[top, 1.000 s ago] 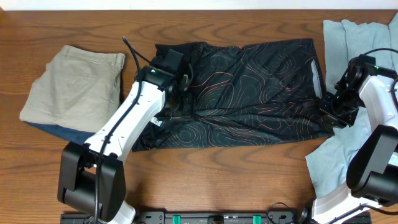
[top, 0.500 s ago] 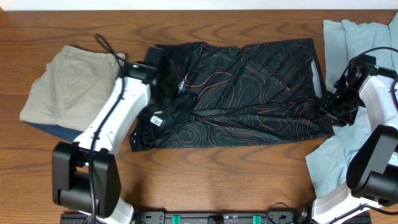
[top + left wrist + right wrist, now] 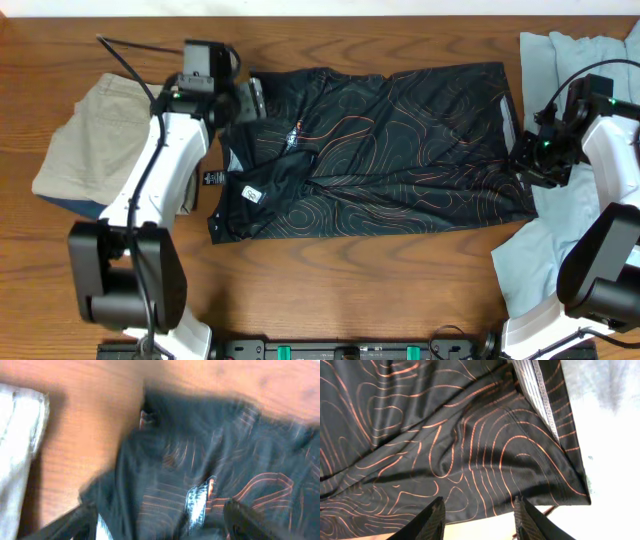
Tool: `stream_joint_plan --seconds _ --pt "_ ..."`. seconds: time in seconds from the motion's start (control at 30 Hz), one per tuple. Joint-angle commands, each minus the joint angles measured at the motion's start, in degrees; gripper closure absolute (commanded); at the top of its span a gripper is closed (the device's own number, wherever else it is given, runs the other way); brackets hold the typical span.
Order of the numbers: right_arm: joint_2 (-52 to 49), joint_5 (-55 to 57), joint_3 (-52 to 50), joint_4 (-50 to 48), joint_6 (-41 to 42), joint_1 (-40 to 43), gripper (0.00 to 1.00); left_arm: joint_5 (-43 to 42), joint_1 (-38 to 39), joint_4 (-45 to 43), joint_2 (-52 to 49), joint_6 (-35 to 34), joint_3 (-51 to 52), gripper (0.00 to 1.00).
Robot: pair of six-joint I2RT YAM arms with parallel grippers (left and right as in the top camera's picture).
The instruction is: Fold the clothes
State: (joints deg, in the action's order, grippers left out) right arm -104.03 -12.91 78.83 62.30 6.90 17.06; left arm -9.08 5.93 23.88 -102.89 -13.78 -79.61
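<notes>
With the black jersey (image 3: 400, 150) lying spread but rumpled on the tabletop (image 3: 350, 290), the left claw (image 3: 248, 98) open and empty over its left end and the right claw (image 3: 479, 505) parted, gripping nothing, above its right hem, a shallow pinch could catch one layer and fold creases in.
</notes>
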Motion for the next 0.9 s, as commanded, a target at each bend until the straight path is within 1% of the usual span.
stream_joint_plan --seconds 0.0,0.1,0.23,0.33,0.47,0.5,0.53,0.6,0.63,0.7,0.77,0.87 --pt "2.9 -1.0 1.3 0.1 -1.6 -1.0 0.55 -1.0 -0.1 -5.7 -5.6 1.6 -2.5 0.18" --pt "4.3 -1.0 1.4 1.0 -1.9 -1.4 0.55 -1.0 -0.2 -15.4 -11.0 1.6 -2.7 0.18" --pt "5.5 -1.0 1.4 2.5 -1.8 -1.5 0.55 -1.0 -0.1 -24.9 -16.8 1.5 -2.8 0.19" --pt "5.7 -1.0 1.4 3.4 -1.8 -1.5 0.55 -1.0 -0.1 -29.4 -20.2 0.4 -2.9 0.2" --pt "5.7 -1.0 1.4 3.7 -1.8 -1.5 0.55 -1.7 -0.1 -31.5 -22.8 -1.1 -2.9 0.27" --pt "5.7 -1.0 1.4 3.7 -1.8 -1.5 0.55 -2.1 -0.1 -31.7 -23.2 -1.1 -2.9 0.3" --pt "5.7 -1.0 1.4 3.7 -1.8 -1.5 0.56 -2.3 -0.1 -31.8 -23.5 -1.1 -2.9 0.37" --pt "5.7 -1.0 1.4 3.7 -1.8 -1.5 0.56 -2.3 -0.1 -31.9 -23.9 -1.1 -2.9 0.56" --pt "5.7 -1.0 1.4 3.7 -1.8 -1.5 0.56 -2.3 -0.1 -31.9 -24.0 -1.1 -2.9 0.69" --pt "5.7 -1.0 1.4 3.7 -1.8 -1.5 0.56 -2.3 -0.1 -31.9 -24.0 -1.1 -2.9 0.85" --pt "5.7 -1.0 1.4 3.7 -1.8 -1.5 0.56 -3.7 -0.1 -31.9 -23.8 -1.1 -2.9 0.94" --pt "5.7 -1.0 1.4 2.7 -1.8 -1.5 0.56 -6.3 -0.4 -30.9 -22.6 -1.1 -2.9 0.94"
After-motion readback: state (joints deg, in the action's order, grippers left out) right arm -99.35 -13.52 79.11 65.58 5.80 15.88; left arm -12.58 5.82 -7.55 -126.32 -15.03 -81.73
